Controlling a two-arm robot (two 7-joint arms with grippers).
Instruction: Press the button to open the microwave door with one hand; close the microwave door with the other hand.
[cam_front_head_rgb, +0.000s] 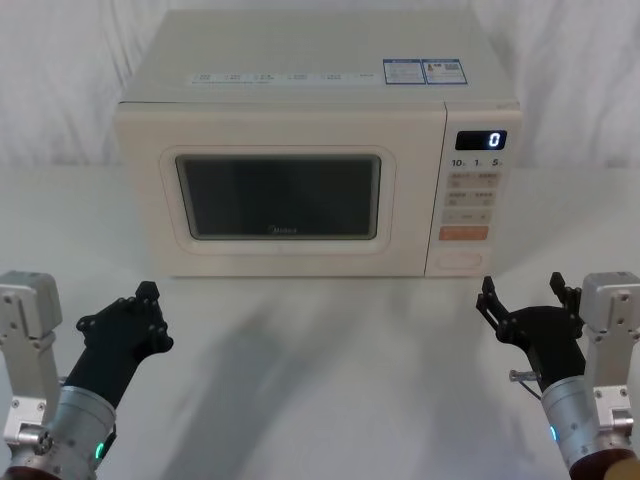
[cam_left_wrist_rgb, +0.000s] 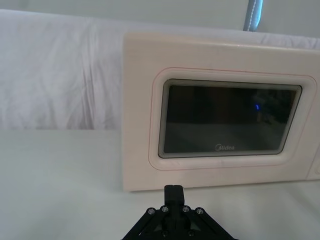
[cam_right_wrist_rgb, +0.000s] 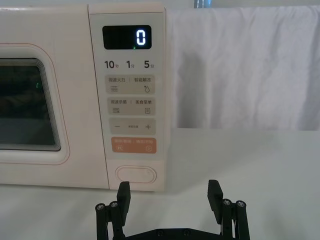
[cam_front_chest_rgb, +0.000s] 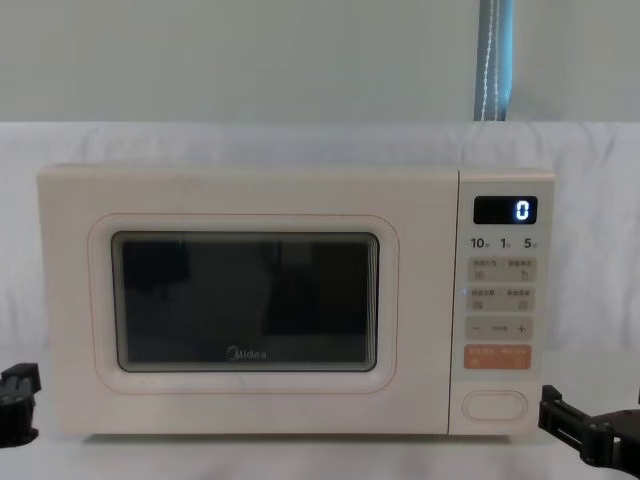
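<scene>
The cream microwave's door (cam_front_head_rgb: 280, 195) with its dark window is closed flush against the oven body; I also see the door (cam_left_wrist_rgb: 220, 115) straight ahead in the left wrist view and the door (cam_front_chest_rgb: 245, 300) from the chest. The button (cam_front_head_rgb: 459, 258), a plain cream oval, sits at the bottom of the keypad panel, below the orange key; the button (cam_right_wrist_rgb: 136, 175) faces the right wrist camera. My right gripper (cam_front_head_rgb: 522, 285) hovers open in front of and slightly right of it, a short way off, with its fingers (cam_right_wrist_rgb: 124, 192) apart. My left gripper (cam_front_head_rgb: 148, 295) is shut, low at the front left, apart from the door.
The microwave stands on a white cloth-covered table (cam_front_head_rgb: 330, 370) with open room in front of it. The display (cam_front_head_rgb: 481, 140) reads 0. White cloth hangs behind, and a metal pole (cam_front_chest_rgb: 491, 60) rises at the back right.
</scene>
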